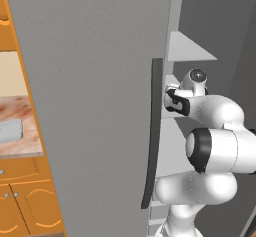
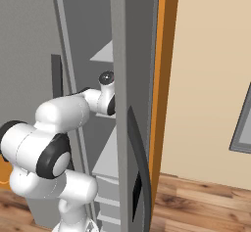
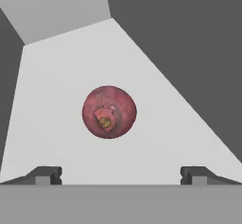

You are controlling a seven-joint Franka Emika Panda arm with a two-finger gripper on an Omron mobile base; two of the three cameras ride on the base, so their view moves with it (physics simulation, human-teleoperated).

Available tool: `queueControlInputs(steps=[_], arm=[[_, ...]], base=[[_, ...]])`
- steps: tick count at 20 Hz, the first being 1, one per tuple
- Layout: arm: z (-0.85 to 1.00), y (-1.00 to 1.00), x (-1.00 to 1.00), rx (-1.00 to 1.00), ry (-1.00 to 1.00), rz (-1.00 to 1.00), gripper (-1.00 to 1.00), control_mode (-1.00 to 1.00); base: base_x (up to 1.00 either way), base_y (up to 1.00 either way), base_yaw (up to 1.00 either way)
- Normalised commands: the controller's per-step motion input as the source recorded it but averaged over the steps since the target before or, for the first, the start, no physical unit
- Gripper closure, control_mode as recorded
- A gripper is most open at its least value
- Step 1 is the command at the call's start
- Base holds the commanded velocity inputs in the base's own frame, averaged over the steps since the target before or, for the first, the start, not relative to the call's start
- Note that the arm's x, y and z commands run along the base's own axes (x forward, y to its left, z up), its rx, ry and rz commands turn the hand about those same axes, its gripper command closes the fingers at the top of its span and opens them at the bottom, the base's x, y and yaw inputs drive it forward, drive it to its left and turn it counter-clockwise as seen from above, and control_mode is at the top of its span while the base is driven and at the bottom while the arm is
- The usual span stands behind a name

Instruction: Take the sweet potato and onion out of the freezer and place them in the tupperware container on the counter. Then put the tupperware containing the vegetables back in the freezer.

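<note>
Unlabelled onion [image 3: 109,112] sits on freezer [image 1: 90,106] shelf, tool [image 3: 121,176] wide apart.

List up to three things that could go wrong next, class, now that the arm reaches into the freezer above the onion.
1. The onion is round and sits on a smooth pale shelf, so a slightly off-centre close of the open jaws might roll it away.
2. The arm works in the gap between the freezer doors; lifting out carelessly could knock a door edge.
</note>
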Motion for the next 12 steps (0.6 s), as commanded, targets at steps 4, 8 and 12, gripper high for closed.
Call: queueControlInputs(steps=[4,8,12], arm=[[-0.17,0.00,0.18,0.00,0.00,0.00,-1.00,-1.00],[-0.16,0.00,0.20,0.00,0.00,0.00,-1.00,-1.00],[-0.15,0.00,0.24,0.00,0.00,0.00,-1.00,-1.00]], base=[[0.00,0.00,0.00],[0.00,0.00,0.00],[0.00,0.00,0.00]])
